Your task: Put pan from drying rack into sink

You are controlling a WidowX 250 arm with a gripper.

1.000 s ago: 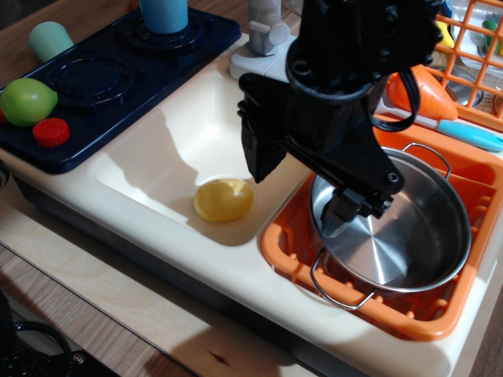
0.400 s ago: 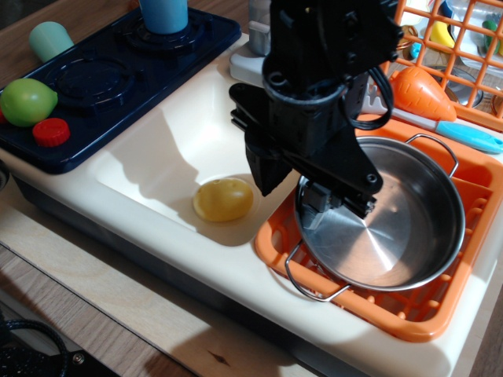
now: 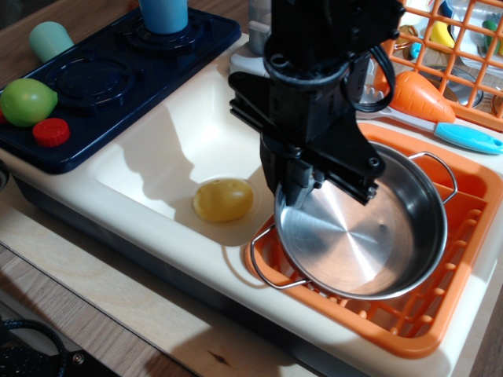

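Observation:
The shiny steel pan [image 3: 369, 236] is held tilted over the orange drying rack [image 3: 464, 275], its left wire handle [image 3: 263, 267] reaching past the rack's left edge. My black gripper [image 3: 297, 188] is shut on the pan's left rim, and my arm hides the pan's back-left part. The cream-white sink [image 3: 189, 133] lies to the left, with a grey faucet [image 3: 255, 39] partly hidden behind my arm.
A yellow round toy [image 3: 224, 199] lies in the sink bottom. A dark blue stovetop [image 3: 102, 86] at the left carries a green fruit [image 3: 27, 100], a red cap [image 3: 51, 132] and a blue cup [image 3: 163, 14]. An orange carrot [image 3: 416, 94] and a blue-handled utensil [image 3: 464, 135] lie behind the rack, by an orange wire basket [image 3: 464, 47].
The pan has shifted left with my gripper, tilting; its left handle now hangs past the rack's left edge toward the sink.

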